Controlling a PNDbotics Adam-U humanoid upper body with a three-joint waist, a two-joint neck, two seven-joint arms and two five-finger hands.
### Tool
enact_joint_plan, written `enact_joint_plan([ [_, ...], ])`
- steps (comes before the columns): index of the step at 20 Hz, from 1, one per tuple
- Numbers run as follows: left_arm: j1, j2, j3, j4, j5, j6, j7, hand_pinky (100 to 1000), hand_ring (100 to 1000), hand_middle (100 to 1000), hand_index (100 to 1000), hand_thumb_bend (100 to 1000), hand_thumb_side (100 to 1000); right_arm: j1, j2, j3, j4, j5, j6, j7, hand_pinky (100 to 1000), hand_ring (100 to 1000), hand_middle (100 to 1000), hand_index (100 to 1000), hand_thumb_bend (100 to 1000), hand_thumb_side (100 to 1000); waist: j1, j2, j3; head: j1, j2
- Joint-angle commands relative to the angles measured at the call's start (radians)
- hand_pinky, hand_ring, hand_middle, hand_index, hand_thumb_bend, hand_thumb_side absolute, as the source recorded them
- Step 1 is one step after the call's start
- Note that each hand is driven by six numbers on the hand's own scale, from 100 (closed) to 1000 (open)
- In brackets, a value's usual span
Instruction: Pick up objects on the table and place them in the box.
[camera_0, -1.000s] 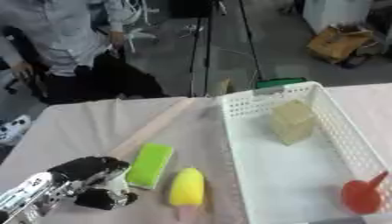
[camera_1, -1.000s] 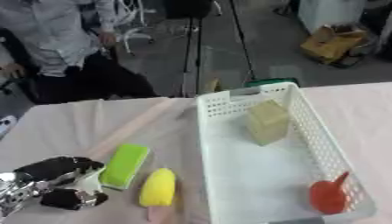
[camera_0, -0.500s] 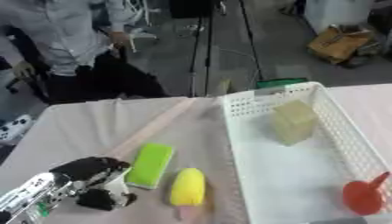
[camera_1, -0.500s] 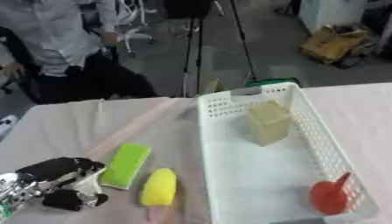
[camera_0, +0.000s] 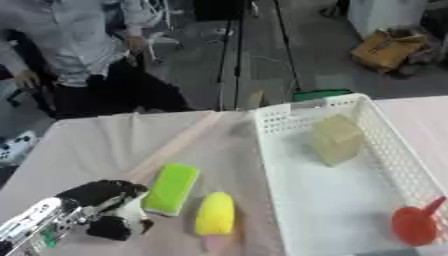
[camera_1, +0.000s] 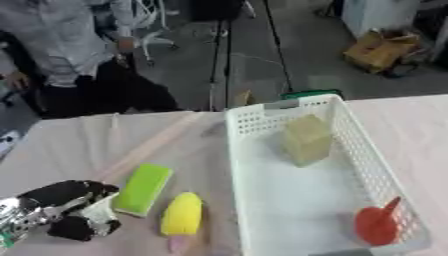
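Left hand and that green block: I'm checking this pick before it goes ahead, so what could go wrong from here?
The left hand sits beside the green block, fingers curled, holding nothing; closing in may just push it away. The yellow object lies close by and could get knocked. The basket wall stands between block and drop spot, so a low carry might catch it.

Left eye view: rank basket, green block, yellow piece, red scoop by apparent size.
1. White basket
2. Green block
3. Yellow piece and red scoop: look alike, so unranked.
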Motion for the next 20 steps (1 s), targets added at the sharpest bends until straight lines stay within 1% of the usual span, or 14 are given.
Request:
enact_joint_plan([
  [1,-0.01,0.023,0.016,-0.005,0.011,0.007,0.002,370,767,810,1000,437,752,-0.008,-0.013,-0.005,-0.017,-0.003,-0.017,-0.019,843,816,598,644,100,1000,-0.006,-0.018,0.002,0.002,-0.012],
  [3,-0.007,0.022,0.017,0.0,0.018,0.008,0.004,365,767,808,1000,436,735,-0.008,-0.013,-0.005,-0.017,-0.004,-0.018,-0.02,843,817,598,644,100,1000,-0.006,-0.019,0.001,0.001,-0.013],
  [6,-0.008,0.023,0.017,0.003,0.024,0.008,0.003,352,766,807,1000,476,705,-0.008,-0.012,-0.005,-0.017,-0.004,-0.018,-0.021,843,817,597,644,100,1000,-0.006,-0.019,0.001,0.001,-0.013],
  [11,-0.01,0.024,0.019,0.004,0.026,0.005,-0.008,330,751,798,999,482,661,-0.008,-0.012,-0.005,-0.017,-0.004,-0.019,-0.022,843,816,596,642,100,1000,-0.006,-0.018,0.001,0.001,-0.013],
  [12,-0.01,0.025,0.019,0.005,0.025,0.005,-0.01,307,739,791,994,467,619,-0.008,-0.012,-0.005,-0.017,-0.004,-0.019,-0.022,843,817,596,642,100,1000,-0.006,-0.018,0.0,0.001,-0.013],
  [15,-0.01,0.025,0.021,0.007,0.021,0.005,-0.011,286,728,788,992,454,598,-0.008,-0.012,-0.005,-0.017,-0.004,-0.019,-0.022,843,817,596,642,100,1000,-0.005,-0.018,0.0,0.001,-0.013],
  [16,-0.011,0.026,0.021,0.005,0.018,0.004,-0.01,267,712,781,986,443,558,-0.008,-0.012,-0.005,-0.017,-0.004,-0.019,-0.021,843,817,596,642,100,1000,-0.005,-0.018,0.001,0.001,-0.014],
  [18,-0.014,0.028,0.024,-0.004,0.01,0.003,-0.005,259,699,774,977,433,524,-0.009,-0.012,-0.005,-0.017,-0.004,-0.018,-0.02,843,816,596,642,100,1000,-0.004,-0.018,0.002,0.001,-0.014],
  [20,-0.016,0.029,0.026,-0.01,0.003,0.003,0.001,255,694,771,972,417,525,-0.009,-0.013,-0.005,-0.017,-0.005,-0.018,-0.019,844,817,596,643,100,1000,-0.003,-0.018,0.002,0.001,-0.015],
])
